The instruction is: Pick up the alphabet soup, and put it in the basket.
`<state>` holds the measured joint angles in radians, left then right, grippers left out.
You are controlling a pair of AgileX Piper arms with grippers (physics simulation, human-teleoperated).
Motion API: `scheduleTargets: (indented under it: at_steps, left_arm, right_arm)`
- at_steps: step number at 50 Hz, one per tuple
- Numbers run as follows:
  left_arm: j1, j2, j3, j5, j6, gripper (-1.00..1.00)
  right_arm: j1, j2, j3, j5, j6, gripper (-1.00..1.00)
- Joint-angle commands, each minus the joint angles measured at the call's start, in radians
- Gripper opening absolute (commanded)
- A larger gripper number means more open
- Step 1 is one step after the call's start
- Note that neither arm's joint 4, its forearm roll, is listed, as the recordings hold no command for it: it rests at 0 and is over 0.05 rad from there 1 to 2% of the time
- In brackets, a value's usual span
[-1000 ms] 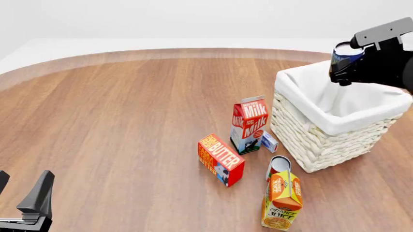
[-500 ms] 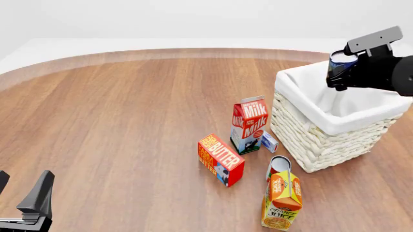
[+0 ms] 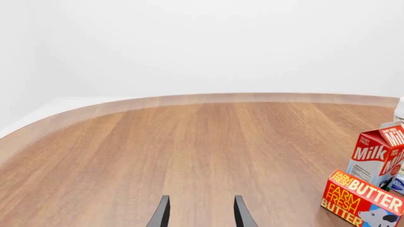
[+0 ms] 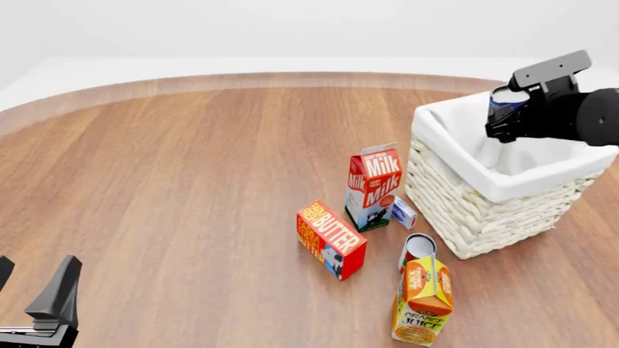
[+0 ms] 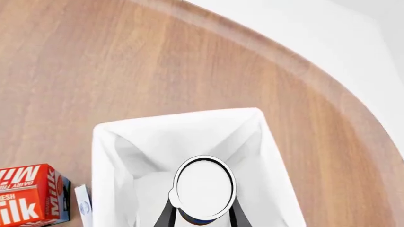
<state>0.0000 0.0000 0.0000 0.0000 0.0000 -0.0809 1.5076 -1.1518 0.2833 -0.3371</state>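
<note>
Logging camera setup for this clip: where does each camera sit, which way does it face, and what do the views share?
Front: fixed above and behind the arms, looking forward and down; shows the right gripper holding the alphabet soup over the basket.
Left wrist: low, facing across the table; left gripper fingertips show.
Right wrist: looking down into the basket.
Shared: the milk carton shows in all three.

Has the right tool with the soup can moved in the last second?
Yes. In the front view the right tool, shut on the alphabet soup, has shifted left and sunk lower against the basket, toward its opening.
</note>
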Motion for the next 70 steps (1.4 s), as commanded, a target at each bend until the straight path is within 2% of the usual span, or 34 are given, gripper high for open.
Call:
scheduleTargets:
  at_steps: [1,70]
  left_arm:
    - [0.0,0.0,0.0,0.0,0.0,1.0]
    - [0.0,0.0,0.0,0.0,0.0,1.0]
  right_arm:
    - [0.0,0.017,-0.014,-0.003,0.023,-1.0]
    - [0.0,0.121,0.002,-0.001,0.011,-1.0]
